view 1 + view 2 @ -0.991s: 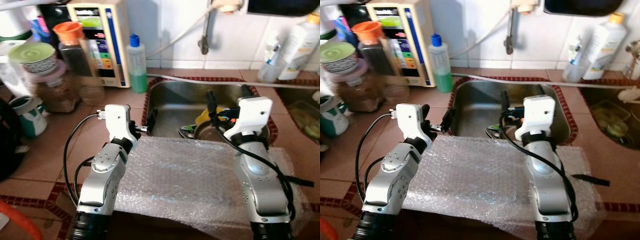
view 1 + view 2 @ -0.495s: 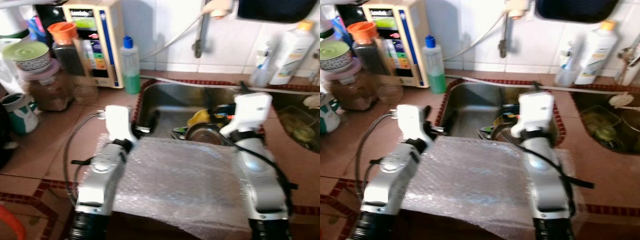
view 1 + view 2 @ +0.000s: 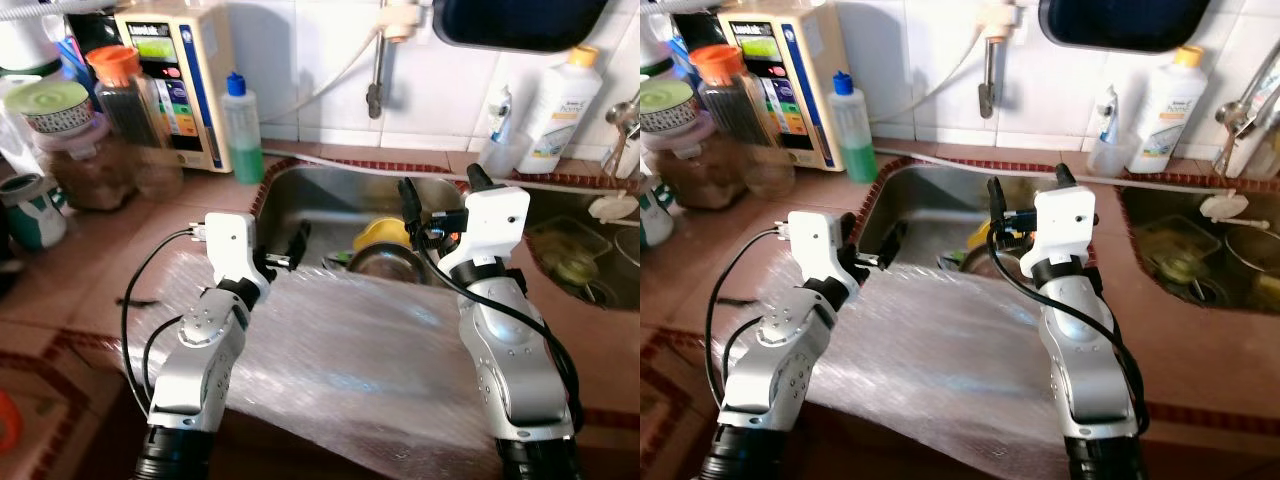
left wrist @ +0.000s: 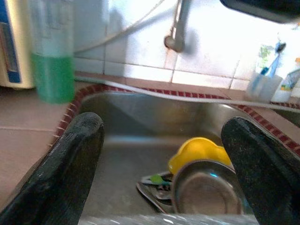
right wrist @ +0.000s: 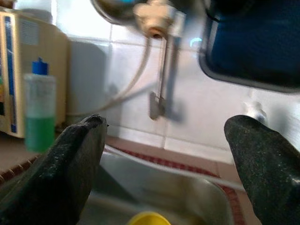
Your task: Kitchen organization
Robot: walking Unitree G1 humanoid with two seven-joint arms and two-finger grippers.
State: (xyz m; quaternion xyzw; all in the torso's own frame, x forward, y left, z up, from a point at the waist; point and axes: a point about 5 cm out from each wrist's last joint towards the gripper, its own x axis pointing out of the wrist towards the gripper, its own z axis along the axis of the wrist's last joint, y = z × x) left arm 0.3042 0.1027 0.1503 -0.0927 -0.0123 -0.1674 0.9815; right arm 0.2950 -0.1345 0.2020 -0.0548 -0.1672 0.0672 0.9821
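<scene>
A steel sink [image 3: 330,195] holds a yellow cup [image 3: 385,232] and a round metal bowl [image 3: 380,262] with some cutlery beside them. A sheet of bubble wrap [image 3: 350,350] covers the counter in front of the sink, under both arms. My left gripper [image 3: 283,250] is open at the sink's near left rim, with nothing between its fingers. In the left wrist view it looks down at the yellow cup [image 4: 197,152] and the bowl [image 4: 206,192]. My right gripper [image 3: 440,195] is open above the sink's right side and faces the tap [image 5: 161,70].
A green soap bottle [image 3: 243,125], a beige water purifier [image 3: 180,80] and several jars [image 3: 125,100] stand at the back left. A white bottle [image 3: 560,110] and a cup with toothbrushes [image 3: 497,150] stand at the back right. A second basin [image 3: 575,260] lies to the right.
The whole picture has shifted left, so the camera has turned right and more of the right basin shows. Both grippers stay open over the sink.
</scene>
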